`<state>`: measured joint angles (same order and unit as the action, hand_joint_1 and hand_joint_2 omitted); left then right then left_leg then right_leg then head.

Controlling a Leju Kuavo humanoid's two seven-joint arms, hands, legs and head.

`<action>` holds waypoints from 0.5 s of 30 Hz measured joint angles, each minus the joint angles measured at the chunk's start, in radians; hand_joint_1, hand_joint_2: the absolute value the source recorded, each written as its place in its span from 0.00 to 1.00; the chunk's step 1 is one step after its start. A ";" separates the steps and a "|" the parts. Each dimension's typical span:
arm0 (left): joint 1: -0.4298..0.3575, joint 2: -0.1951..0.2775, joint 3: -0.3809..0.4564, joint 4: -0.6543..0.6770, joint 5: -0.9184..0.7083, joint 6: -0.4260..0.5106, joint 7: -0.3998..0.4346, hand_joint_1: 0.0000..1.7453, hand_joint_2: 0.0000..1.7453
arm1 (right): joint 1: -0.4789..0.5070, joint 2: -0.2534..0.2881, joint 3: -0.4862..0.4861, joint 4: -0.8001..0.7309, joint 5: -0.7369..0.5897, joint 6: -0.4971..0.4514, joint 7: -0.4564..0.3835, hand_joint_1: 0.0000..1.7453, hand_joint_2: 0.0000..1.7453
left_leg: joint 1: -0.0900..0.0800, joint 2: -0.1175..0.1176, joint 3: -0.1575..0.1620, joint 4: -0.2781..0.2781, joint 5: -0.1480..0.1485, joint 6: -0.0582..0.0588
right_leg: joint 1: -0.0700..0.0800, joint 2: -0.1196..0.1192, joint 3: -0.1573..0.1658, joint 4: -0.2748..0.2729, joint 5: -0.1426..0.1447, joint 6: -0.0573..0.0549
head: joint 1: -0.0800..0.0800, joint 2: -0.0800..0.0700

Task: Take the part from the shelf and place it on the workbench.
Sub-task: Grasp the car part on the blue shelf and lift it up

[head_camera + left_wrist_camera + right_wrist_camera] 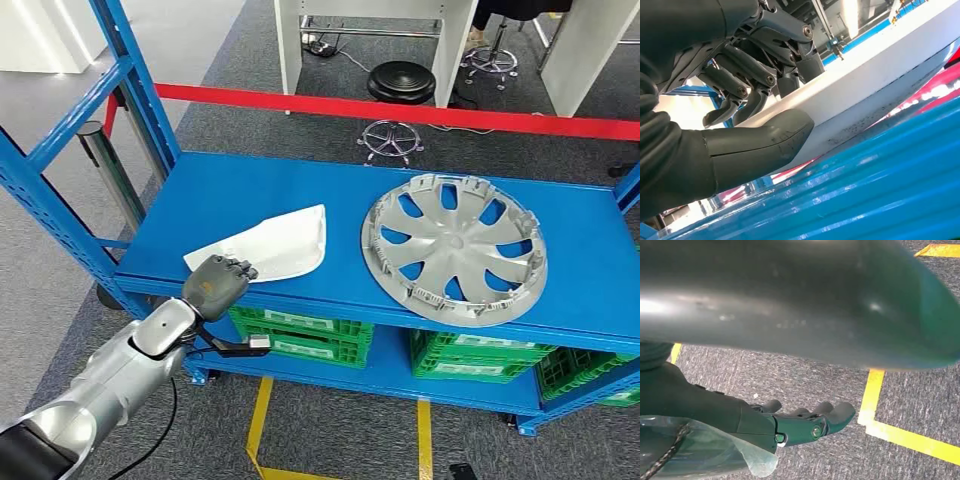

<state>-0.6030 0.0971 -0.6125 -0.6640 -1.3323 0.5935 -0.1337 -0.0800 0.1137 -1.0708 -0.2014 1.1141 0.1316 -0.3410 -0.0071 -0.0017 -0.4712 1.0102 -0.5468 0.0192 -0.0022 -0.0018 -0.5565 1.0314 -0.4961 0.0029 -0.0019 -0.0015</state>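
At the shelf edge, my left robot hand | fingers above, thumb below white part, not clamped | close firmly before lifting | right robot hand open, idle.

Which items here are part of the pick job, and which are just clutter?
Job:
- white part on the blue shelf
- left hand at the part's near end, fingers over its top, thumb under its edge
- right hand hanging over the carpet, holding nothing

Lying about:
- silver hubcap on the same shelf
- green crates below
- black stool behind
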 joint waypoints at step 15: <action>0.046 0.004 0.083 -0.244 -0.063 0.099 0.013 1.00 1.00 | 0.002 0.000 -0.001 0.000 -0.012 -0.014 -0.004 0.00 0.00 | 0.000 0.000 -0.003 0.000 0.000 0.000 | 0.000 0.001 -0.005 0.000 0.000 0.000 | 0.000 0.000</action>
<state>-0.5575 0.1015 -0.5297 -0.9076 -1.3953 0.6922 -0.1210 -0.0784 0.1137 -1.0719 -0.2014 1.1019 0.1175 -0.3447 -0.0072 -0.0016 -0.4741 1.0104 -0.5466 0.0190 -0.0022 -0.0012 -0.5612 1.0314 -0.4959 0.0030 -0.0021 -0.0015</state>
